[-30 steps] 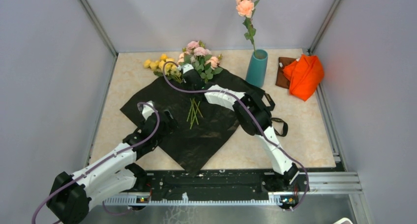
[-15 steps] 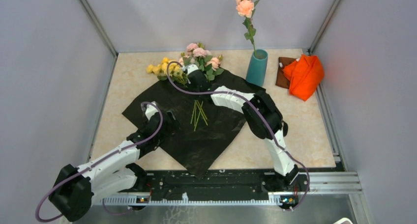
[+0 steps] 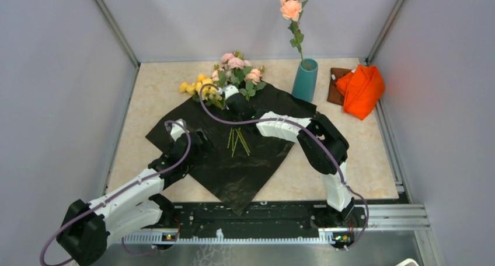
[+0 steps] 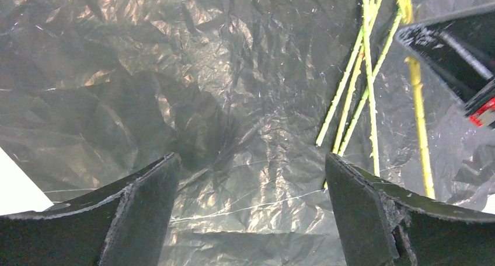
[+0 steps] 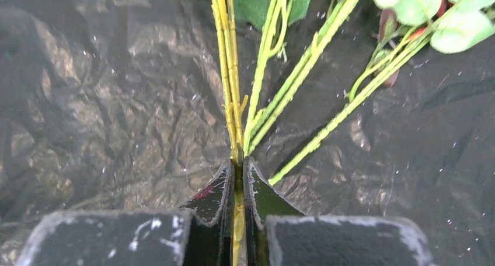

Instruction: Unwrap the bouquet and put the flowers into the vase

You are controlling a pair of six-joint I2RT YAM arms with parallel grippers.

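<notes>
The right gripper (image 5: pixel 239 168) is pinching the yellow-green stems of the flowers (image 3: pixel 236 73), fingers pressed together just below the leaves. In the top view the stems are running along a 12-to-6 line, heads at 12 and cut ends lying over the black sheet (image 3: pixel 233 167). The vase (image 3: pixel 304 80) is standing upright at 2 o'clock from that grip, nearer the right arm. The left gripper (image 4: pixel 251 184) is hanging at 8 o'clock, spread wide over the sheet and holding nothing.
</notes>
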